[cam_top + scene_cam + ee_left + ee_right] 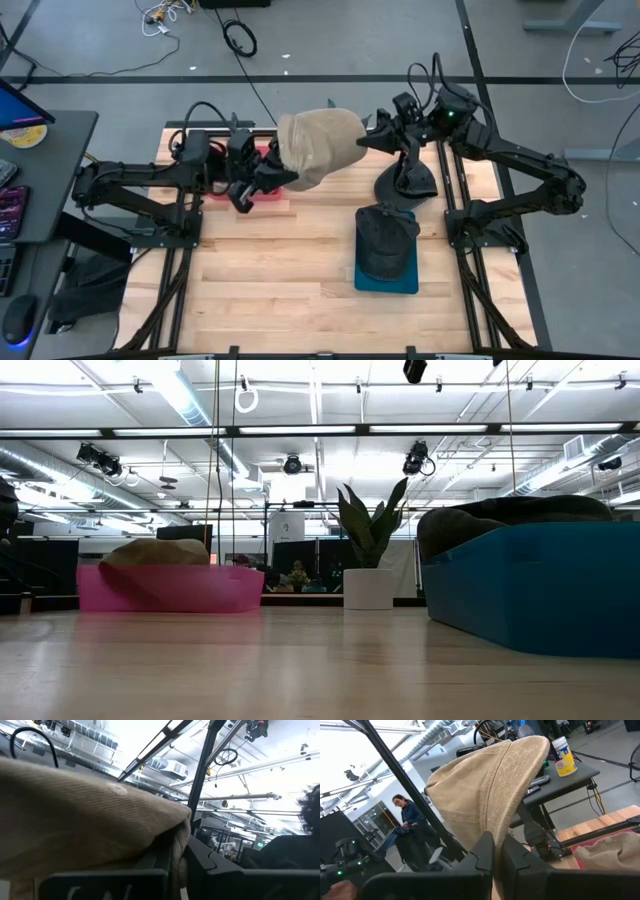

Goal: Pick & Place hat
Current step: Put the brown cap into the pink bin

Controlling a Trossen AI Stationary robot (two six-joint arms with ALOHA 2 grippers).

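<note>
A tan hat (320,146) hangs in the air above the table's far middle, between my two grippers. My left gripper (272,176) is shut on its left side and my right gripper (362,142) is shut on its right side. In the right wrist view the hat (485,790) rises like a dome beyond the fingers. In the left wrist view the hat (85,815) fills much of the picture's left side. Neither gripper shows in the low view. My left gripper pinches the hat's lower edge (176,837) between its two fingers, coming from the table's left and slanting upward. The cloth bunches at the fingers; how many layers I cannot tell. The hat is lifted clear of the table. My right gripper pinches a fold of the hat's edge (499,827) between its two fingers, level, from the table's right. The hat stands above and beyond the fingers, clear of the table, spanning across to the other gripper.
A pink bin (170,588) holding another tan hat (155,552) sits below the left gripper. A blue bin (400,282) holds a dark hat (385,240). Another dark hat (405,180) lies by the right arm. A person (407,817) stands in the room beyond.
</note>
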